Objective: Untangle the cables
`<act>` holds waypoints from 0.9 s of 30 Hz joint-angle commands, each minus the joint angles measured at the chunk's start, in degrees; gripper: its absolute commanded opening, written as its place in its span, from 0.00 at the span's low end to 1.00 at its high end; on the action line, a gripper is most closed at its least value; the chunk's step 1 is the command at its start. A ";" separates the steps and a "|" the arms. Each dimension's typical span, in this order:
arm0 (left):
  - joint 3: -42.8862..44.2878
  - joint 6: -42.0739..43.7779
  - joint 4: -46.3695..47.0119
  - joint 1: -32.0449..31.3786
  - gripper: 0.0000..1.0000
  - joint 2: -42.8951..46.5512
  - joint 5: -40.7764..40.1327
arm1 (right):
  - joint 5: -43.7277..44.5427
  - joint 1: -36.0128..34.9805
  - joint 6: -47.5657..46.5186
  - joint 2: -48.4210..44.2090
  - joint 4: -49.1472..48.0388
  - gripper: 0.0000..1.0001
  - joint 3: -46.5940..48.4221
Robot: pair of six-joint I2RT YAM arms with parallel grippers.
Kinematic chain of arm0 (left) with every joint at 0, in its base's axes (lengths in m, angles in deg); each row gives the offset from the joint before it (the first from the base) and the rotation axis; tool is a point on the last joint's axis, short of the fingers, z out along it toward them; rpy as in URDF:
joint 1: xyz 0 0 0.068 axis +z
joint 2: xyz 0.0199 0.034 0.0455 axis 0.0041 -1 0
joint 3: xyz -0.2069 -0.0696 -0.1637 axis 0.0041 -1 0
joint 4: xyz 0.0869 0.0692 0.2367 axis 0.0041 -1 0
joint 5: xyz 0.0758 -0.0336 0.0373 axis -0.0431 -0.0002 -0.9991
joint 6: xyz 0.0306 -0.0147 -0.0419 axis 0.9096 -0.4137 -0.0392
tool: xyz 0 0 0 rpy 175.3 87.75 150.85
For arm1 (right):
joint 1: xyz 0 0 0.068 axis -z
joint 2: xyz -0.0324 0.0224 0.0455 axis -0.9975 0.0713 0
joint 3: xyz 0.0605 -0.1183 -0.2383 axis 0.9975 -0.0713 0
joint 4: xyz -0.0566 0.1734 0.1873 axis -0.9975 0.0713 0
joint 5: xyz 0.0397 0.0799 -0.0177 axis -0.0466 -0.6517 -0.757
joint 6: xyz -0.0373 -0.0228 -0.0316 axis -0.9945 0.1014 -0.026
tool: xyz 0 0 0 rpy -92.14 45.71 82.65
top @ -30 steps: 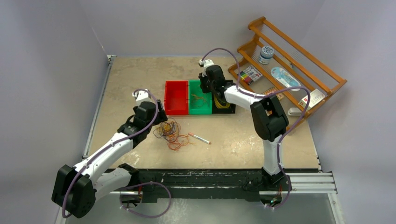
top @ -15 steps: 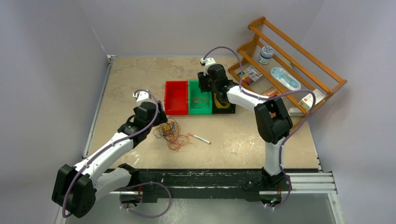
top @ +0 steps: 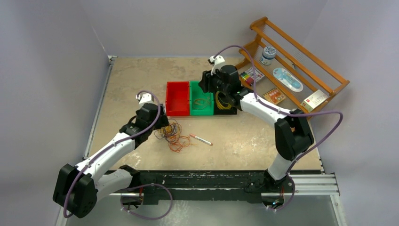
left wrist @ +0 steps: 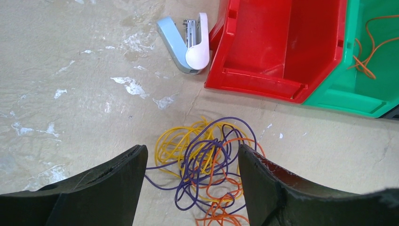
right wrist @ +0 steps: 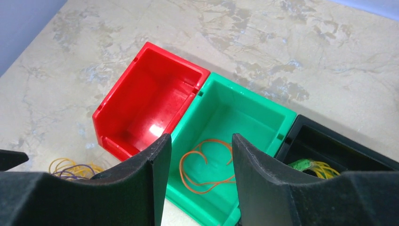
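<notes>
My left gripper (left wrist: 190, 155) hangs low over the table with its jaws wide apart and nothing held between them. The cables (left wrist: 207, 169) lie right below it: a loose tangle of yellow, purple and orange loops on the table, just near of the red bin (left wrist: 263, 52). The tangle's near end sits between my two fingers, but I can't tell whether either finger touches a strand.

Over on the right, my right gripper (right wrist: 200, 141) hovers above the green bin (right wrist: 244, 103), jaws parted about halfway and empty. Down in that bin a single orange cable (right wrist: 214, 140) lies curled on the floor. In the black bin (right wrist: 329, 141), just right of it, yellow cables (right wrist: 324, 167) are bunched together. The red bin has nothing in it.

A blue and white stapler (left wrist: 188, 42) rests just left of the red bin. A pen (top: 201, 139) lies on the table, right of the tangle.
</notes>
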 commanded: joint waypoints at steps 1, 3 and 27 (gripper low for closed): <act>2.53 -0.86 -1.81 0.27 0.68 0.20 1.11 | -1.55 -0.19 2.95 -3.60 -5.28 0.54 -3.07; 2.38 -1.18 -2.58 0.22 0.66 0.17 1.79 | -0.80 -0.15 4.41 -4.32 -6.26 0.54 -4.46; -2.32 -3.49 3.43 0.27 0.60 -5.53 7.57 | -15.38 -2.40 5.62 -6.73 -5.17 0.55 -12.97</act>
